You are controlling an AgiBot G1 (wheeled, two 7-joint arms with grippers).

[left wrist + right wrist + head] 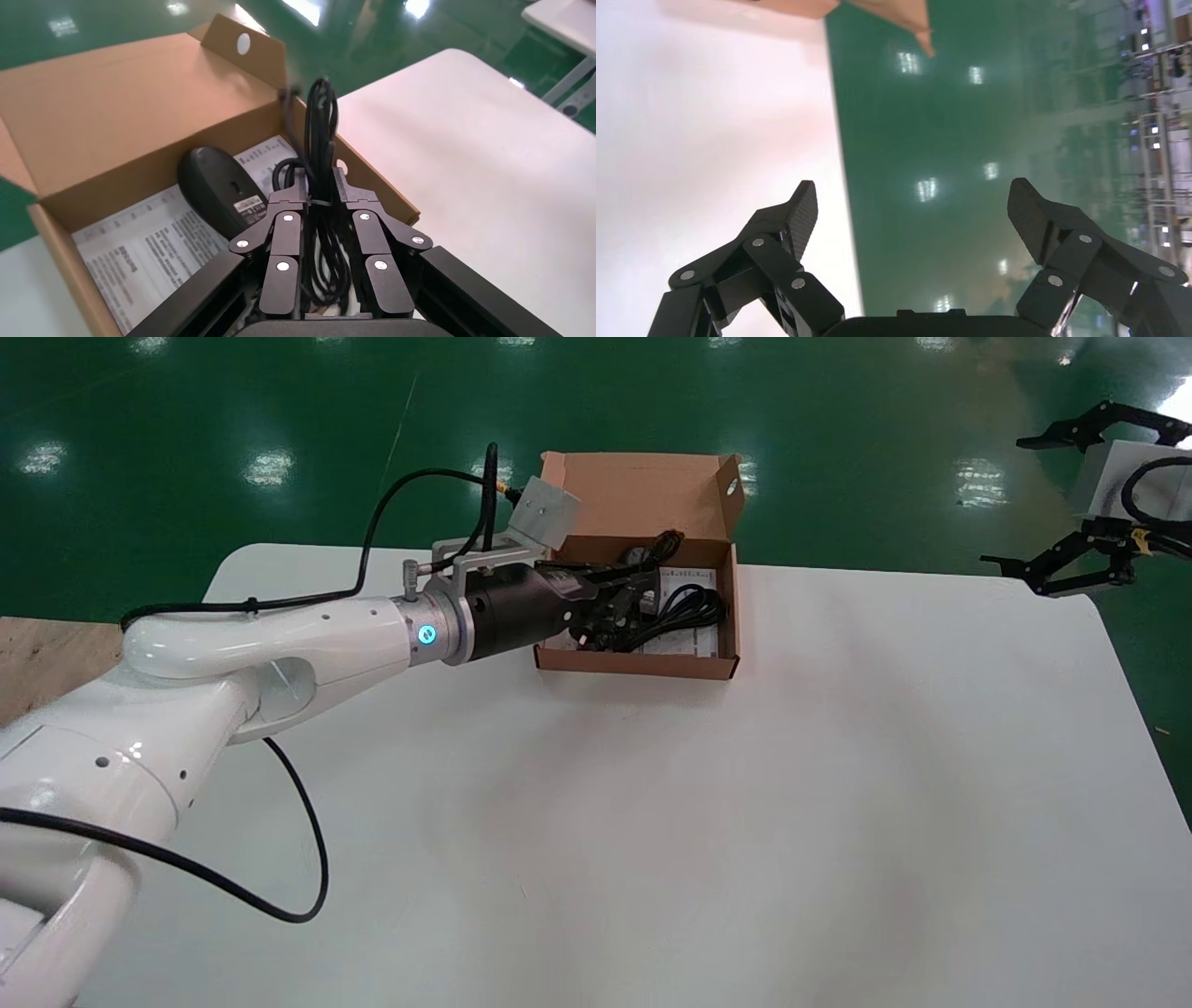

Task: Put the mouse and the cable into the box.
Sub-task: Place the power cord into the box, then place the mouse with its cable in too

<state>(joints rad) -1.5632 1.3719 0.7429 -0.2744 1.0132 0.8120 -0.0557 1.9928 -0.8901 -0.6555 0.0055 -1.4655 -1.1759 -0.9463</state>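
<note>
In the head view our left gripper [619,603] sits just above the centre of the frame, reaching into the open cardboard box [643,665] from the box's left side. Its fingers are drawn narrow onto the cable [684,607], whose bundle runs on past the fingertips into the right half of the box. We cannot tell whether the bundle touches the bottom.

In the left wrist view the cable [322,133] stands between the two fingers [284,232] of the left gripper [320,184]. It is black, folded into a long slim hank of several strands; a thin tie crosses it at the fingertips, and its looped end pokes out beyond them.

The mouse [214,186] lies inside the box [119,105], just beside the gripper; it is black and smooth, with a small label on it, and it rests on a printed white leaflet [140,253] that covers the bottom. The box stands at the far edge of the white table [652,850], its lid flap raised behind it.

Our right gripper [1010,503] hangs at the upper right of the head frame, past the table's corner and over the green floor [186,412]. In its own wrist view the right gripper [912,203] has its fingers spread wide with nothing between them.
</note>
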